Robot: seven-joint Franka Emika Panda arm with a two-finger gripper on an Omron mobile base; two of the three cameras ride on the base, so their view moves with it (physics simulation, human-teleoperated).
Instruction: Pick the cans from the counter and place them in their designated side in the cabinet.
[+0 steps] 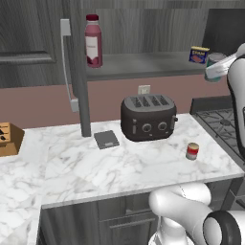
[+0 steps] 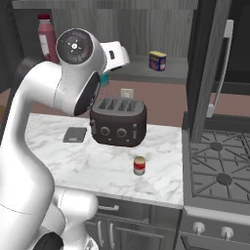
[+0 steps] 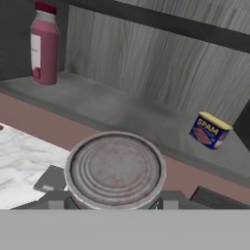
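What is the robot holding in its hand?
The tool is shut on the teal can, gripping its sides just below the grey top, near the cabinet shelf.

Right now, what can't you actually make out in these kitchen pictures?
- Fingers: in the hand view the teal can covers their tips; whether they press its sides is hidden.
- Teal can in the right base view: mostly behind the arm's joint.
- Red can: label too small to read.
- Toaster: dial markings too small.
- Cabinet: cut off by the top edges.
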